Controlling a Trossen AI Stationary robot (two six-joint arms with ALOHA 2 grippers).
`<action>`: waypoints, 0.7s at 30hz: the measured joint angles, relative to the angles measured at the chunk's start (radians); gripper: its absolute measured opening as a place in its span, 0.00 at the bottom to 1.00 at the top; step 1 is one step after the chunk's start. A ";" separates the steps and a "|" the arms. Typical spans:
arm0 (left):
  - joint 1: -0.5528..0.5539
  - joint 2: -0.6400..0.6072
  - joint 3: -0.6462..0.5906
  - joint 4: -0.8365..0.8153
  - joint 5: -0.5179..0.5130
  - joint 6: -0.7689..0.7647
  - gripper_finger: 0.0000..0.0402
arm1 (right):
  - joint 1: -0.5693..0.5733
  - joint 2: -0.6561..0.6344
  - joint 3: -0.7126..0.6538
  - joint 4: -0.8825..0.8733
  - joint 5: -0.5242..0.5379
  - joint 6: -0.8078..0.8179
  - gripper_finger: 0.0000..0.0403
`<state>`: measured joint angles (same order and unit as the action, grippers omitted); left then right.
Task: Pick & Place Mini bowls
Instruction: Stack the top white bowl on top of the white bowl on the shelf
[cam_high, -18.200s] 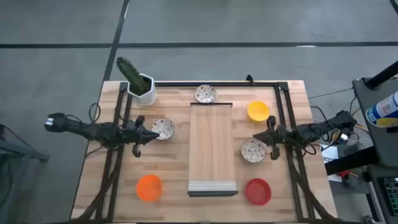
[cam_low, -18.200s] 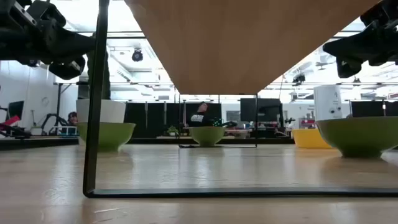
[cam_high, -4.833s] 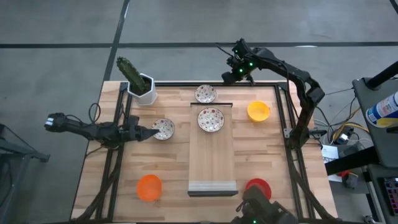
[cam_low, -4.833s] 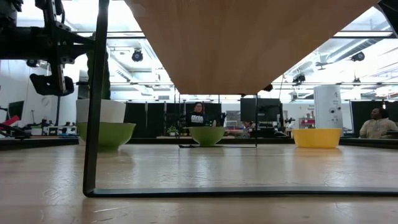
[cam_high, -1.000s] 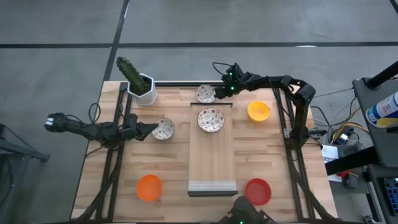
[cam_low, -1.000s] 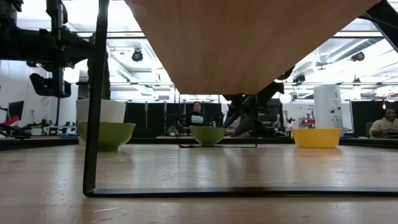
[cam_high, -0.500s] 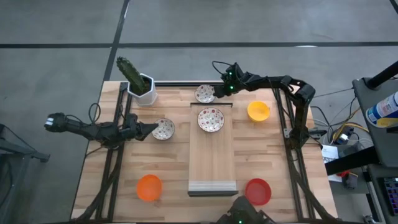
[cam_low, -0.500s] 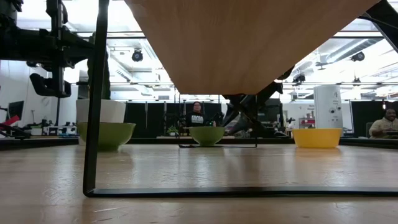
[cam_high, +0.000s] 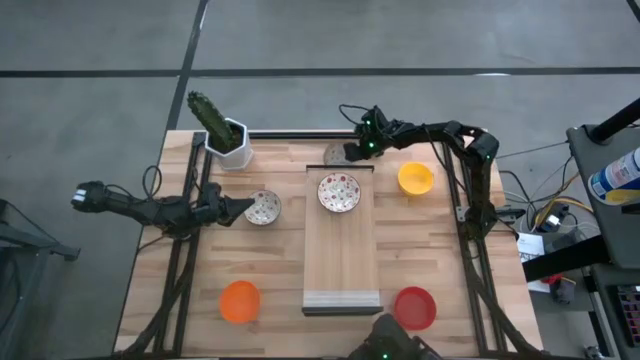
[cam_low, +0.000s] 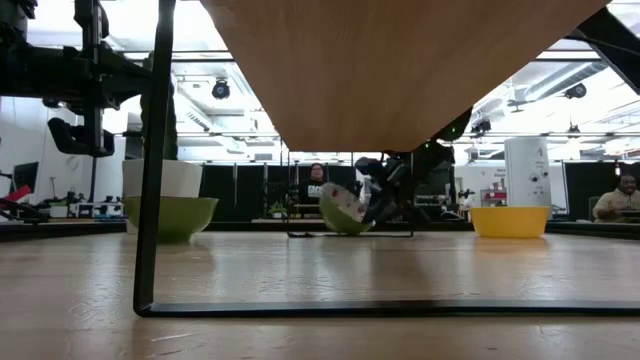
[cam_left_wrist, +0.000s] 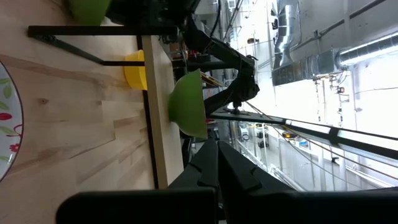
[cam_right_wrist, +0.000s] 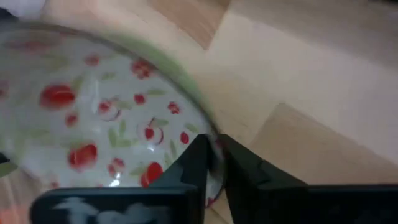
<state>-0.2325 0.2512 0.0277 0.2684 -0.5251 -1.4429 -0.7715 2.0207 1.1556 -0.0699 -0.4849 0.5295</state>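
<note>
The right claw (cam_high: 352, 150) is up at the 12 o'clock end of the tabletop (cam_high: 440, 290), pinched shut on the rim of a speckled bowl (cam_high: 337, 154). That bowl is tipped up on edge just past the far end of the raised wooden board (cam_high: 342, 250); the low view shows it tilted too (cam_low: 341, 211). From the right wrist cam the two fingers (cam_right_wrist: 199, 163) are squeezed together on the edge of the cherry-patterned dish (cam_right_wrist: 93, 118).

A second speckled bowl (cam_high: 339, 192) sits flat on the board near its 12 o'clock end. The third one (cam_high: 263, 208) is out at 9 o'clock, and the left claw (cam_high: 237, 209) is right beside it, pointing at it, can't tell how wide its fingers are.

Yellow bowl (cam_high: 415, 179) is around 2 o'clock, red bowl (cam_high: 415, 307) at 5, orange bowl (cam_high: 240, 301) at 7. The cactus pot (cam_high: 230, 142) sits at 11.
</note>
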 joint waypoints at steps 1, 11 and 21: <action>0.000 0.000 0.000 0.000 0.000 0.000 0.01 | 0.001 -0.005 0.002 -0.001 0.000 -0.001 0.04; 0.000 0.000 0.000 0.000 0.000 0.001 0.01 | 0.000 -0.055 0.018 -0.009 0.012 0.003 0.03; 0.001 0.000 0.000 0.000 0.000 0.011 0.01 | -0.025 -0.161 0.018 -0.121 0.015 -0.029 0.02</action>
<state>-0.2319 0.2510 0.0277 0.2683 -0.5251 -1.4322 -0.7963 1.8599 1.1740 -0.1909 -0.4698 0.5003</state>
